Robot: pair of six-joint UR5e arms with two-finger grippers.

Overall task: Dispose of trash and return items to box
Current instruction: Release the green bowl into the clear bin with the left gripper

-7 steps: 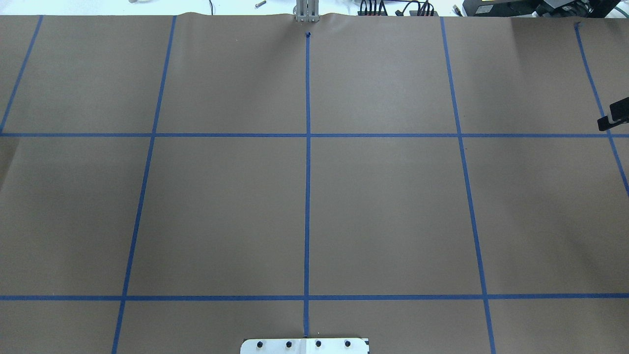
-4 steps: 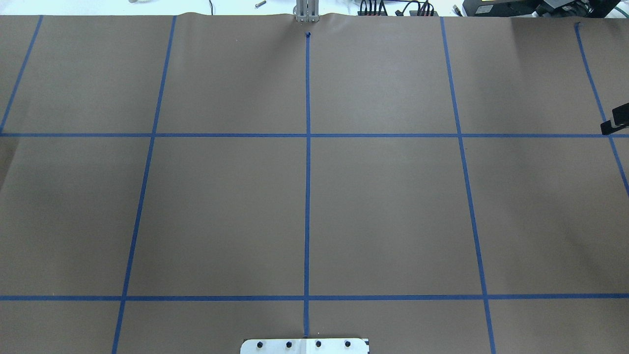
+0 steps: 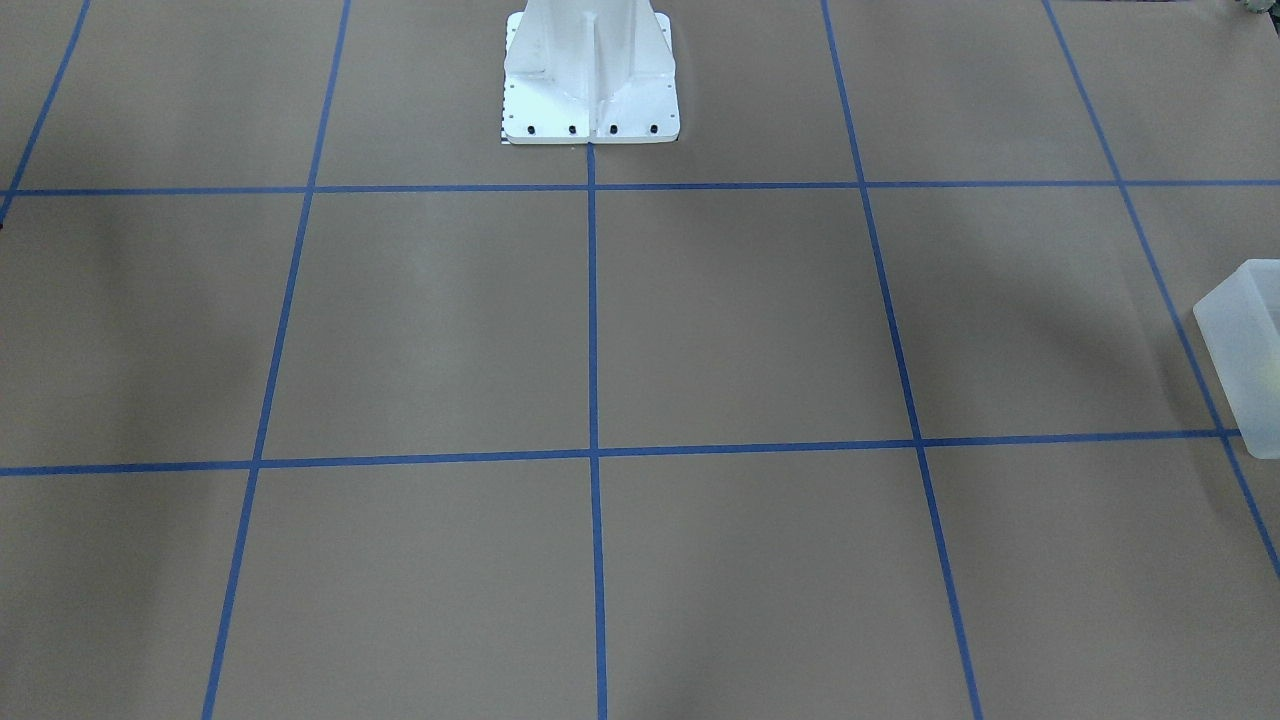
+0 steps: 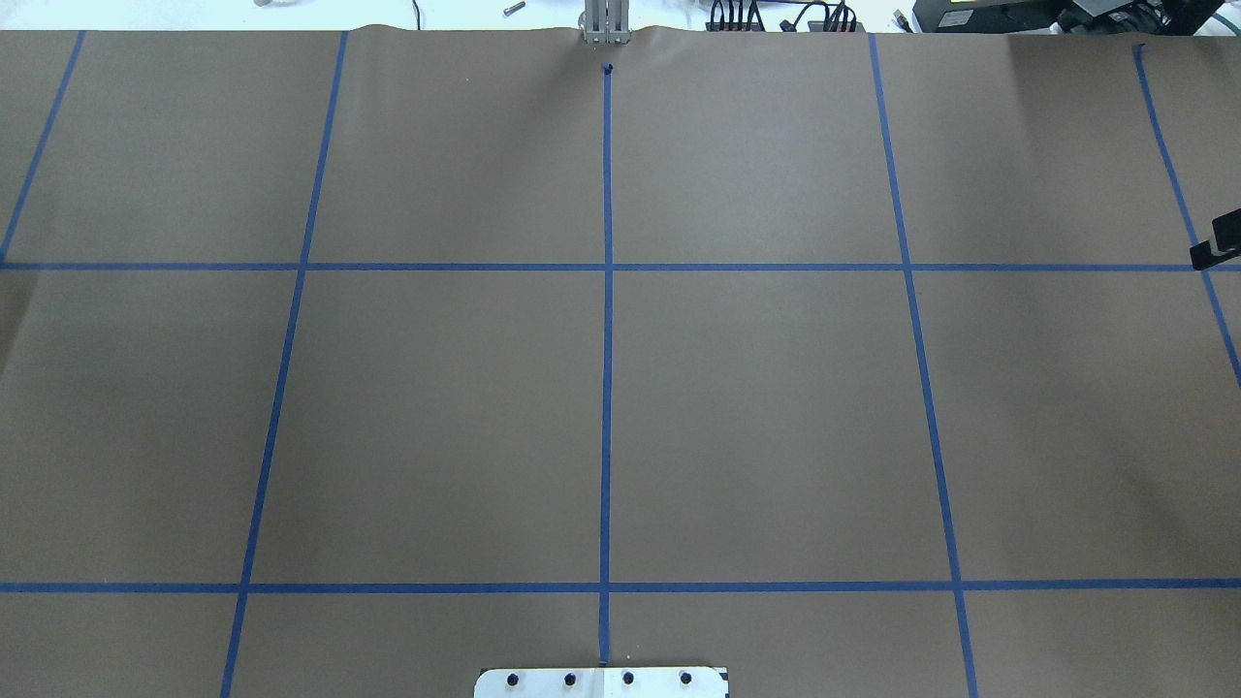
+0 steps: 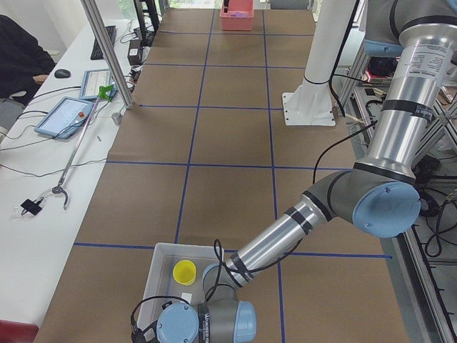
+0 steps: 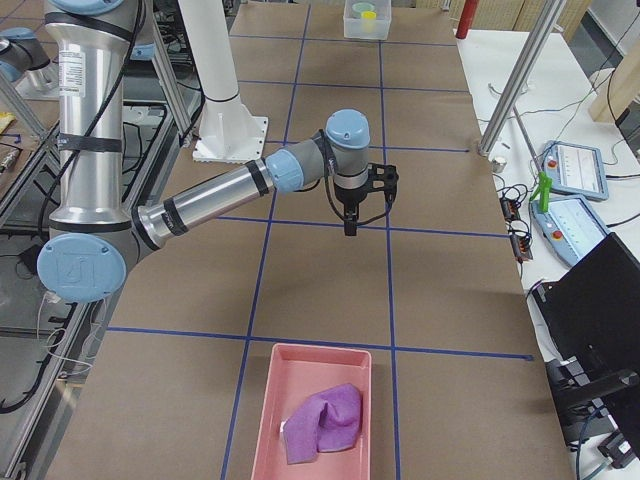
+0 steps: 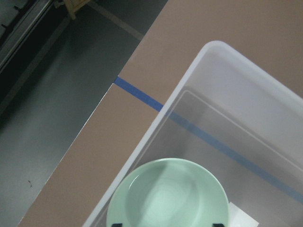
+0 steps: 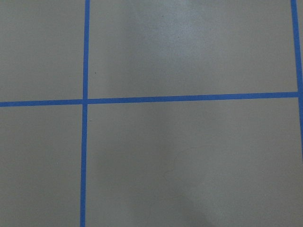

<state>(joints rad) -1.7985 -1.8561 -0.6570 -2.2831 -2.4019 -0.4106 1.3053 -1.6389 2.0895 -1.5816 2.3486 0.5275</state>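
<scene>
The frosted-white box point(image 7: 189, 75) stands at the table's left end, and also shows in the exterior left view point(image 5: 161, 250) and at the right edge of the front-facing view point(image 3: 1240, 350). The yellow cup point(image 5: 184, 271) stands upright inside it. The mint-green bowl point(image 7: 168, 198) sits inside the box by its wall. My left gripper point(image 7: 168, 224) hovers right above the bowl, its two fingertips wide apart, open. My right gripper point(image 6: 349, 228) hangs over bare table, fingers apart and empty. Only a dark sliver of it shows at the overhead view's right edge point(image 4: 1217, 247).
A pink tray point(image 6: 262, 400) holding a purple cloth-like piece point(image 6: 325, 425) stands at the table's right end. The white robot pedestal point(image 3: 590, 100) stands at the table's middle on the robot's side. Brown paper with blue tape lines covers the table.
In the overhead view the dark tip of my right gripper has slid further right and slightly down, nearly out of frame. My left gripper has opened.
</scene>
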